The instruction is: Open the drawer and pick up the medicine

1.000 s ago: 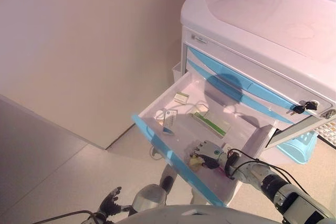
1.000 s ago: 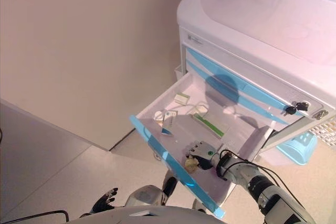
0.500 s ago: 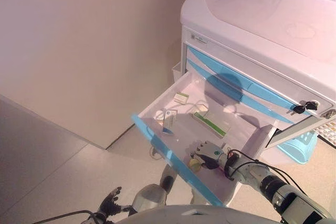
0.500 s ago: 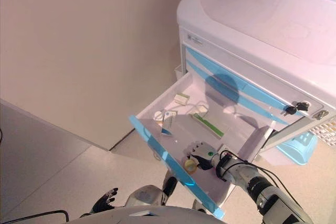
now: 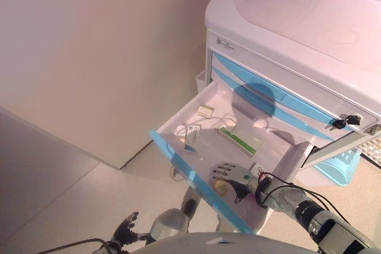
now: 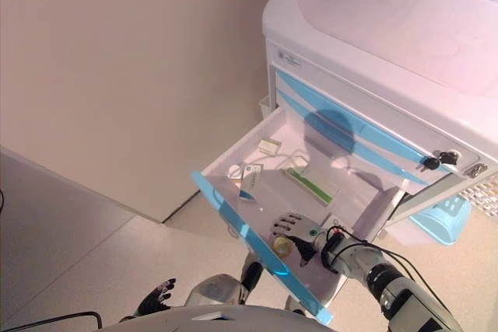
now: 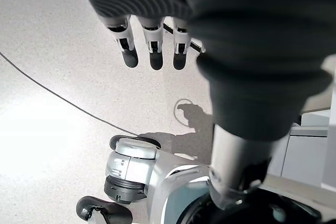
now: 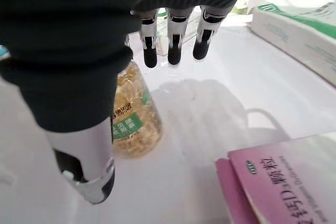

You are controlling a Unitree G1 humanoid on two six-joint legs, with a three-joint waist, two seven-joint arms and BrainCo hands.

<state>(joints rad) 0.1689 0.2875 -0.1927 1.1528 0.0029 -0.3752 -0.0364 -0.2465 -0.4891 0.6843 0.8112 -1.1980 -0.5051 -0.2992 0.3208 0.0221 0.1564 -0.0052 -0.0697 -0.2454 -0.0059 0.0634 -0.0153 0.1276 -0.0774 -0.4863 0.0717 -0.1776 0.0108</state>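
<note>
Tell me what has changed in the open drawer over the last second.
The right hand has opened: its fingers, curled over the small clear bottle of yellowish medicine a second ago, are now straight above it, and the bottle lies free on the floor of the white drawer. The boxes and the left hand have not moved.

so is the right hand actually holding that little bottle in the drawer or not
Nothing is held. The right hand hovers open over the bottle, which lies on the drawer floor between thumb and fingers. The left hand hangs open and empty.

Amber bottle (image 8: 130,116) partly hidden behind right hand's thumb (image 8: 86,163), pink box (image 8: 286,179) cut off at picture edge, small items at drawer's (image 5: 178,157) far corner too small to identify
</note>
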